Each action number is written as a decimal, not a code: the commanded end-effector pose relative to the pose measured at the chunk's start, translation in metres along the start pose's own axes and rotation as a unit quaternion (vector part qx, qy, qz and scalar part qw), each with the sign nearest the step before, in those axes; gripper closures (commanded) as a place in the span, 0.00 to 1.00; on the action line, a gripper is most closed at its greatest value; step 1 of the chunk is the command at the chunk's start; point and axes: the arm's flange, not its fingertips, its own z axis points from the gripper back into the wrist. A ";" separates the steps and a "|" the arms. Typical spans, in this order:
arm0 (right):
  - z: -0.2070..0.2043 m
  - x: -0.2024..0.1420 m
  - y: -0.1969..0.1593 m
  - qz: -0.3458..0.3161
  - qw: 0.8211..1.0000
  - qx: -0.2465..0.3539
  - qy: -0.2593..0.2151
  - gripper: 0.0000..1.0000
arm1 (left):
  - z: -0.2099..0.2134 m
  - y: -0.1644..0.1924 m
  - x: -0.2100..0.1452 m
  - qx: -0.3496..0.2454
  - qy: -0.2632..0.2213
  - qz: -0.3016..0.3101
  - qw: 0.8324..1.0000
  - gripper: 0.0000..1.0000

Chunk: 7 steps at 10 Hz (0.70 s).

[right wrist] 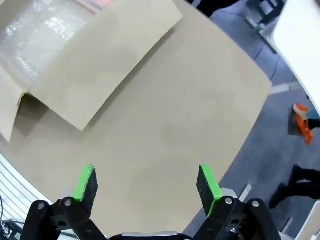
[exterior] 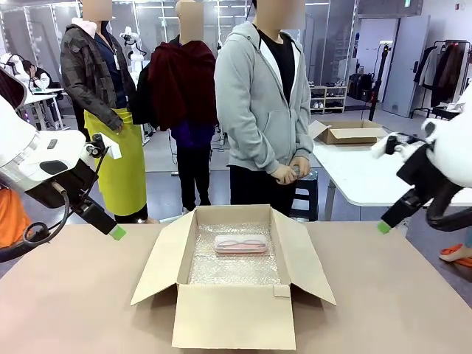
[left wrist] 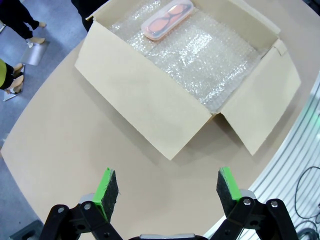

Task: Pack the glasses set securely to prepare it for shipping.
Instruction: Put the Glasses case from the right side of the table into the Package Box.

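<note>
From the front, the pink case (exterior: 240, 244) lies flat on bubble wrap (exterior: 232, 271) in the far half of an open box (exterior: 232, 318) at the middle of the table (exterior: 74, 302), its long axis running left to right across the picture. What is inside the case is hard to make out here beyond a faint outline. The left claw (exterior: 116, 232) hangs above the table off the box's left side and the right claw (exterior: 383, 227) above the table's right edge, both well apart from the case. Only a green tip of each shows, so their spread cannot be read from this side. A person (exterior: 262, 96) stands at the far side. In the left wrist view the case (left wrist: 167, 19) sits near the top edge, its long axis slanting from lower left to upper right, and glasses (left wrist: 170, 16) with orange-tinted lenses show through its lid. The left claw (left wrist: 167, 186) is spread wide with nothing between its fingers (left wrist: 106, 192). It is over bare table, with the box's near flap (left wrist: 145, 100) between it and the case. In the right wrist view only a pink sliver of the case (right wrist: 95, 3) shows, cut off by the top edge, so its direction cannot be told. A box flap (right wrist: 105, 60) and a patch of bubble wrap (right wrist: 30, 35) fill the upper left. The right claw (right wrist: 147, 181) is likewise spread wide and holds nothing, over bare table well apart from the case.
</note>
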 end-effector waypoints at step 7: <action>0.009 -0.001 -0.007 -0.014 1.000 -0.006 -0.013 0.00 | 0.001 0.001 -0.001 -0.003 -0.002 0.000 1.000 0.00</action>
